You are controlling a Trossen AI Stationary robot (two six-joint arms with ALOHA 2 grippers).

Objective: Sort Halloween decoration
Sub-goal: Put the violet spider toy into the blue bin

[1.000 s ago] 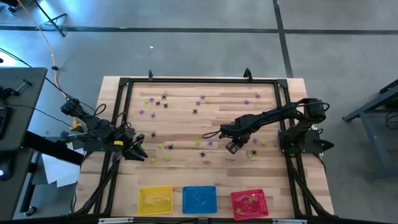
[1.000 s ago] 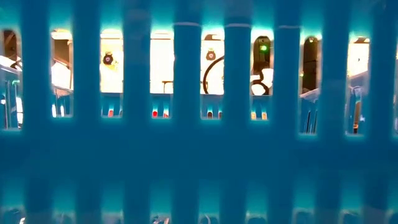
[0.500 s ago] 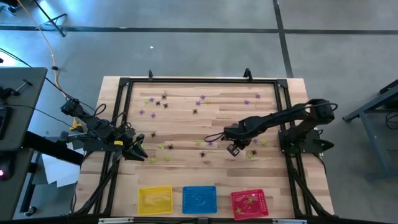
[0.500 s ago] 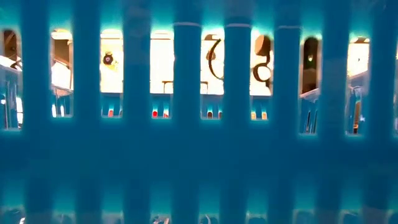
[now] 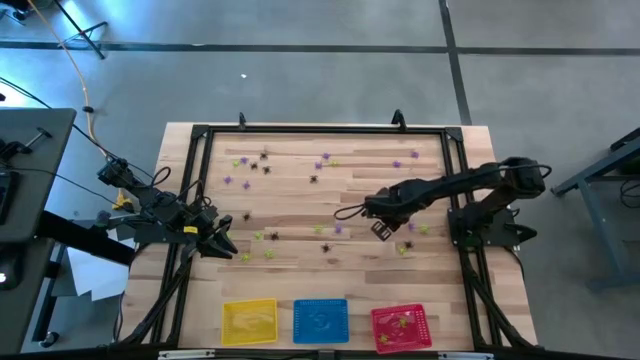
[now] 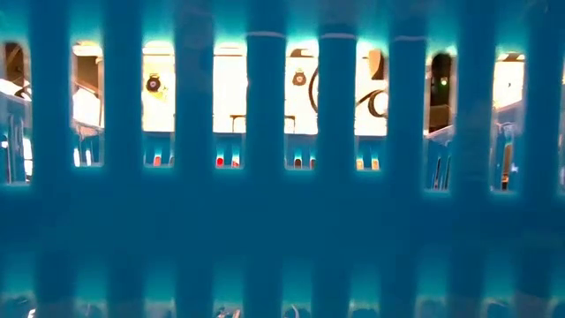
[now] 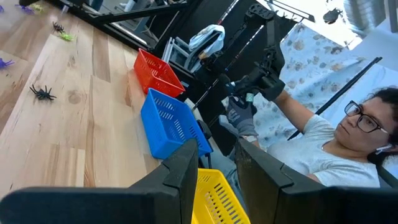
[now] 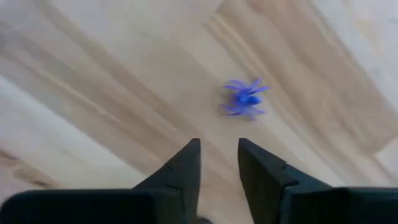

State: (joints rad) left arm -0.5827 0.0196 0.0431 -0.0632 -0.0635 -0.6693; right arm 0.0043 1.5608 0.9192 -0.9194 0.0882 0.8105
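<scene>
The right gripper hovers over the bench near its right-middle, fingers a narrow gap apart and holding nothing. In the right wrist view a purple spider lies just ahead of the fingertips, toward 1 o'clock — no clear long axis. This arm is nearer; the left gripper waits at the left edge, narrowly parted. Other decorations scatter across the bench. The red basket holds a few pieces; the blue basket and yellow basket — contents unclear.

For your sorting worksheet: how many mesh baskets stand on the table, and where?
3, in a row along the table's near edge: the yellow basket on the left, the blue basket in the middle, the red basket on the right.
</scene>
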